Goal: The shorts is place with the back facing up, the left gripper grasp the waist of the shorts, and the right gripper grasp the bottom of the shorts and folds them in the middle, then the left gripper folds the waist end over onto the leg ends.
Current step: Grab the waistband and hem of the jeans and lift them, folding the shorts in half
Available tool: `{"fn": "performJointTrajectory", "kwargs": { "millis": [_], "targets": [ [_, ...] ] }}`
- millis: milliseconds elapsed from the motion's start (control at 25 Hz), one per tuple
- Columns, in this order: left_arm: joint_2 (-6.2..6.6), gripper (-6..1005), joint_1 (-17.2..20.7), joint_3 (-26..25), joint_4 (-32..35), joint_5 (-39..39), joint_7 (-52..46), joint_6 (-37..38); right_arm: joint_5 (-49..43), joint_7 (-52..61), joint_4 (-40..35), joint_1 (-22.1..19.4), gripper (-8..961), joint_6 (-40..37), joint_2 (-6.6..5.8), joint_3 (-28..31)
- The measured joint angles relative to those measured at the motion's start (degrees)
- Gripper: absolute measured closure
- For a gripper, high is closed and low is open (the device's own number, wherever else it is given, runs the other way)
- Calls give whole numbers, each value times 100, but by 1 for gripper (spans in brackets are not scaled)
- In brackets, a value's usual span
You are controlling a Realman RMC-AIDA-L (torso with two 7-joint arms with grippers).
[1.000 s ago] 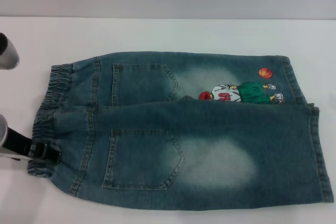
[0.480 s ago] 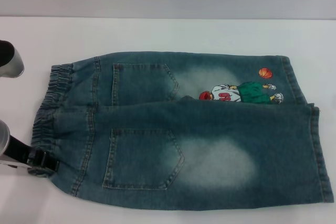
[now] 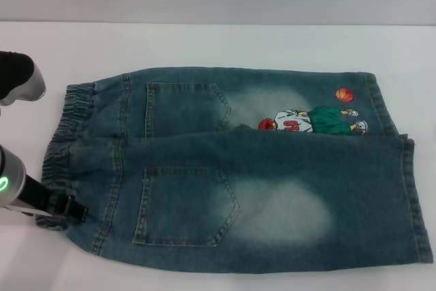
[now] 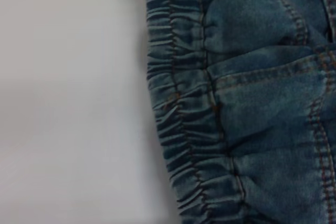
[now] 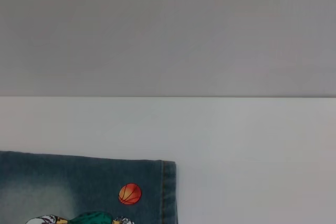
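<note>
Large blue denim shorts [image 3: 238, 168] with faded pale patches, folded lengthwise, back pockets up, filling the centre of the white tabletop [image 3: 218, 42]. Ruffled elastic waist [image 3: 65, 141] at frame left; flat stitched leg ends [image 3: 412, 195] at frame right. Left end effector [image 3: 65, 208], black claw on a green-ringed arm, at lower left, touching the waist's near corner; finger state impossible to tell. Right end effector out of view. Cartoon basketball-player print [image 3: 313, 120] at upper right.
</note>
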Motion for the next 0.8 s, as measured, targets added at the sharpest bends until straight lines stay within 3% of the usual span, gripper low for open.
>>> {"fn": "performJointTrajectory", "kwargs": {
  "millis": [800],
  "targets": [
    [-2, 224, -137, 5, 270, 6, -3, 38, 1, -13, 11, 26, 261, 14, -8, 3]
  ]
}}
